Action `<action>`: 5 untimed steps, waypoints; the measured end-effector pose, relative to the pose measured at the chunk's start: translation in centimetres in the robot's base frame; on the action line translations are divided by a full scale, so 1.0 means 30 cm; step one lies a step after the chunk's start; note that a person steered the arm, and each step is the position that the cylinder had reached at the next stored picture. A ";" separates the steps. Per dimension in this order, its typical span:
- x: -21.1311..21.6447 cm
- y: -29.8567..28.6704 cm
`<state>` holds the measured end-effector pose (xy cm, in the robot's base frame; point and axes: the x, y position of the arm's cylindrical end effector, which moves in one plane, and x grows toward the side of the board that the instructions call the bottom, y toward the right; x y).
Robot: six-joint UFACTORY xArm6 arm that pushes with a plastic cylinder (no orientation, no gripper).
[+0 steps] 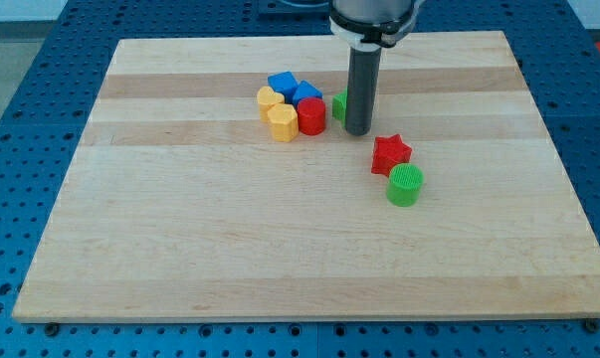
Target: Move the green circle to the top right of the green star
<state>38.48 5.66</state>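
Observation:
The green circle (405,185), a short cylinder, stands on the wooden board (230,239) right of centre, touching the red star (390,154) just above it. The green star (339,104) is mostly hidden behind my rod; only a green sliver shows at the rod's left. My tip (357,130) rests on the board right beside the green star, up and to the left of the red star and the green circle.
A cluster sits left of the rod: a red cylinder (311,116), two blue blocks (283,84) (306,93) and two yellow blocks (270,98) (282,122). The board lies on a blue perforated table (41,80).

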 end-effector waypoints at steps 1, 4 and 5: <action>0.026 0.000; 0.251 -0.001; 0.336 0.004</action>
<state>48.57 5.77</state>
